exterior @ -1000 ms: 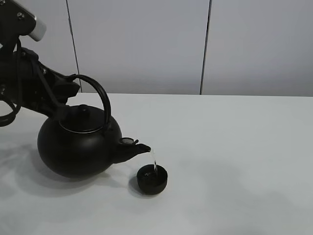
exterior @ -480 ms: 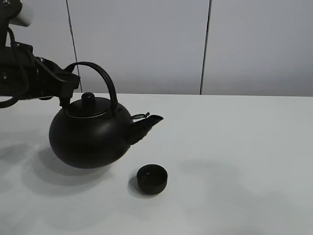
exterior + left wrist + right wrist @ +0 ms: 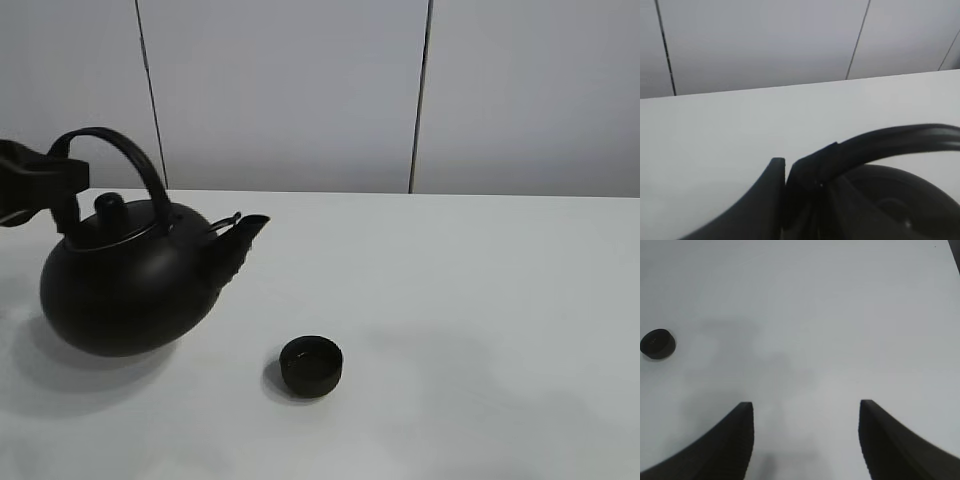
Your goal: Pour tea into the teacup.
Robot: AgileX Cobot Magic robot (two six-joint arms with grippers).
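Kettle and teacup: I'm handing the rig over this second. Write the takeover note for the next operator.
Left end effector: shut on the handle of the kettle.
Right end effector: open, holding nothing, above the table.
Kettle: left of the teacup and apart from it, spout raised, no stream. I cannot tell whether it rests on the table.
Done: tea was streaming into the teacup a second ago; the kettle has since been righted and drawn back left.
Left: probably set the kettle down and release it. The teacup's fill level is not readable.
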